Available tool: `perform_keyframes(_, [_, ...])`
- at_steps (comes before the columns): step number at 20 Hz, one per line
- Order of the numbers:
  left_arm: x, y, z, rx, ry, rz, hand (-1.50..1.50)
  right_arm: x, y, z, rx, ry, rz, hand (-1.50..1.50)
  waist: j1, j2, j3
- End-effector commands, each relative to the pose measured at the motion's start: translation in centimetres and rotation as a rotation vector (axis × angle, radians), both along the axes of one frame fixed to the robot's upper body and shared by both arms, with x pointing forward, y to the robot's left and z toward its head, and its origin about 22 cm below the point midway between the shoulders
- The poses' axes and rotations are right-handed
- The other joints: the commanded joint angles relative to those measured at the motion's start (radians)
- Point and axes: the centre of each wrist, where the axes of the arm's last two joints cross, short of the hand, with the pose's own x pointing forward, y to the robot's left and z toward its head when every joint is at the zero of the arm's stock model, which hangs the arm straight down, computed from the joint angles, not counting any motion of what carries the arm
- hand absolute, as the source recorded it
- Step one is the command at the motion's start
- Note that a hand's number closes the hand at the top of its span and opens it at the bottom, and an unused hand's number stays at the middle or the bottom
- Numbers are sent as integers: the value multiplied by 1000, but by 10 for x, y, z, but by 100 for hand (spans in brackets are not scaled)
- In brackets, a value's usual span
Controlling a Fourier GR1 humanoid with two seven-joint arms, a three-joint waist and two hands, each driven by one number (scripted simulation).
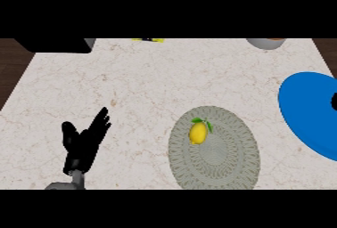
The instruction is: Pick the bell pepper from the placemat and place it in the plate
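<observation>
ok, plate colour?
Plain blue plate, at the right edge, head view.

Bare counter (145, 89) lies open between the placemat (223, 164) and blue plate (306, 111).

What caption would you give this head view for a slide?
Yellow bell pepper lies on a round grey placemat, a blue plate to its right; the left hand rests open on the marble counter.

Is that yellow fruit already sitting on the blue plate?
No, the yellow fruit lies on the grey placemat, apart from the blue plate at the right.
</observation>
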Motion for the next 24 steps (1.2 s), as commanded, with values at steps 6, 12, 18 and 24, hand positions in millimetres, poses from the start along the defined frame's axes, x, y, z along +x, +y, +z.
perform_keyframes(6, [2,7,0,1,-16,-23,0,-8,-33,-16,202,165,151,-150,20,7,3])
perform_keyframes(12, [-1,-6,11,2,-22,-22,0,-15,-44,-12,171,-81,232,-150,13,2,7])
perform_keyframes(18, [-1,4,3,0,-2,-4,0,-26,-52,-21,224,-301,164,-150,6,2,3])
perform_keyframes(24, [-8,7,3,5,20,29,0,-78,-76,-45,333,-370,270,-150,-16,-9,-1])
